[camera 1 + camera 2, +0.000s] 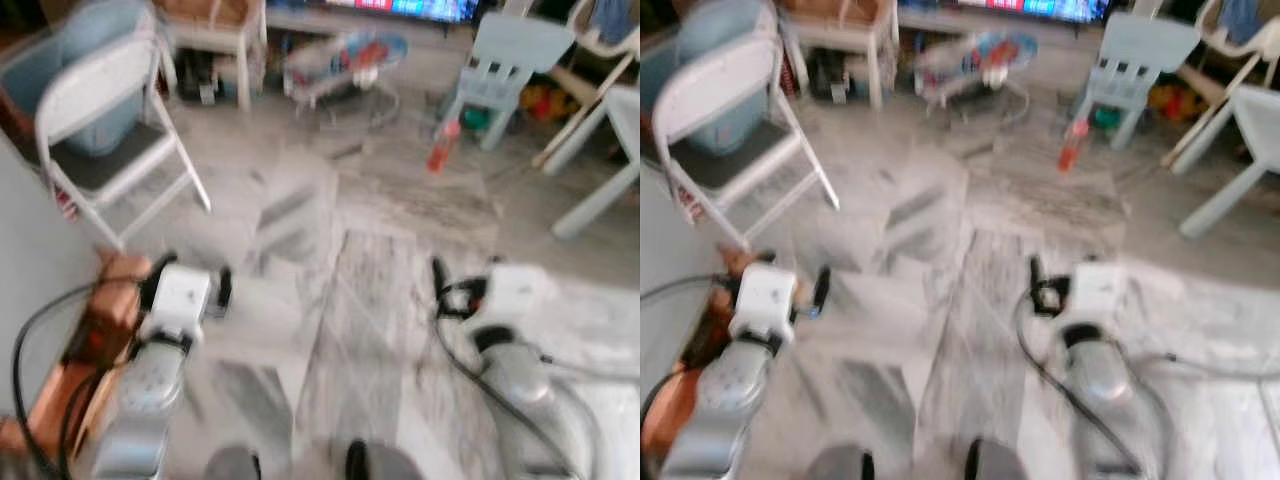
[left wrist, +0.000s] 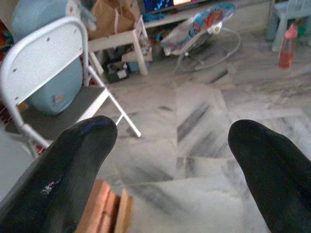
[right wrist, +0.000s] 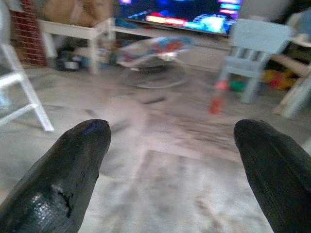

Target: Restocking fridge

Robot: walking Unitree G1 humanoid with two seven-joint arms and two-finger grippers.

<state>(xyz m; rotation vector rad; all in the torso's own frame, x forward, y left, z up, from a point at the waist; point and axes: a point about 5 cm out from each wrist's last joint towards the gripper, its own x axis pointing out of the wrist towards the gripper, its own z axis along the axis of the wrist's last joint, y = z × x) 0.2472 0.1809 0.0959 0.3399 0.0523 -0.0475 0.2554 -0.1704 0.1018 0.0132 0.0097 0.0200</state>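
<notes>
Both tools gape above marble floor (image 1: 400, 330) far from red bottle (image 1: 443, 146).

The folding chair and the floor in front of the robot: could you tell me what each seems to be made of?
White folding chair: apparently painted metal tubing, thin bent legs, with a darker, possibly padded seat. Grey veined floor: looks like polished marble or marble-look tile, streaked in slabs.

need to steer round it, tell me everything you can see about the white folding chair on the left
The white folding chair stands upright and unfolded on the pale marble-look floor, ahead and to the robot's left. It looks like painted metal: a rounded white backrest, thin white tube legs splayed out, and a flat dark grey seat. A light blue rounded object sits on the seat, against the backrest. The picture is blurred, so finer detail is lost.
</notes>
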